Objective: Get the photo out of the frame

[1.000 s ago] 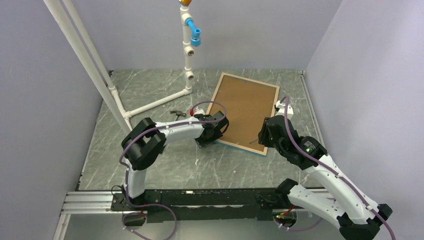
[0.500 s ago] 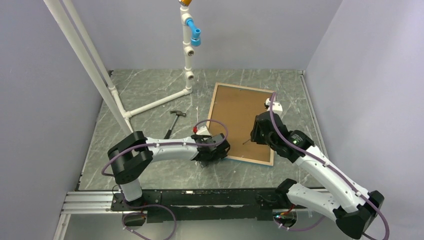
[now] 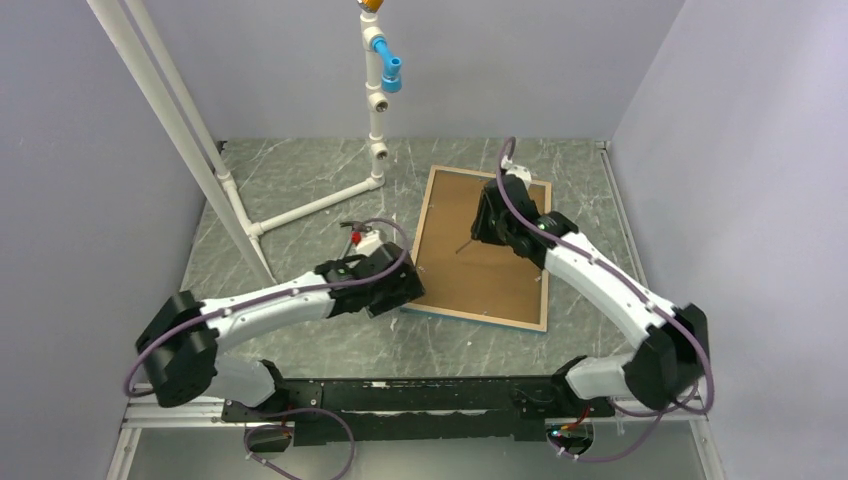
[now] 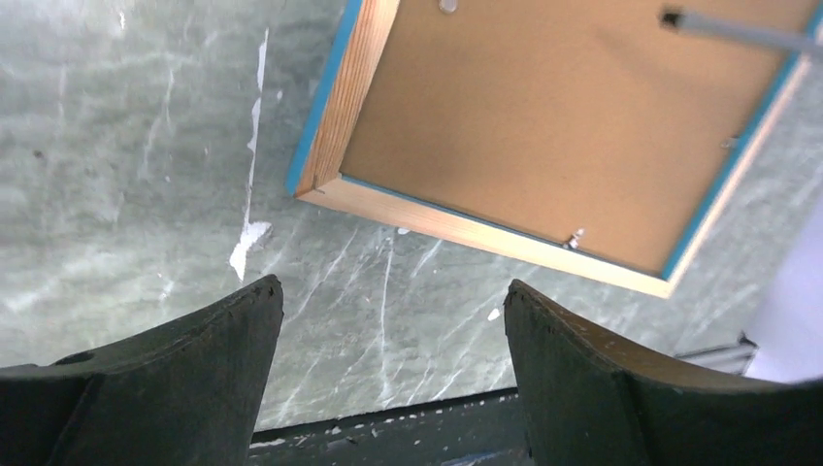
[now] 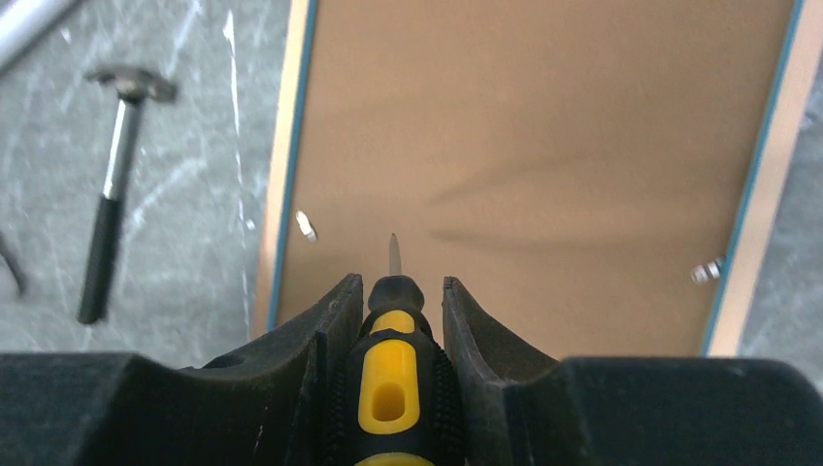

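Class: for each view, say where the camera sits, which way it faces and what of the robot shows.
Top external: high behind the robot, looking down on the frame; left gripper and right gripper both show.
Left wrist: looks down past the open left gripper at a frame corner.
Right wrist: looks along the right gripper's clamped screwdriver at the frame's back.
Shared: both wrist views see the frame's brown back.
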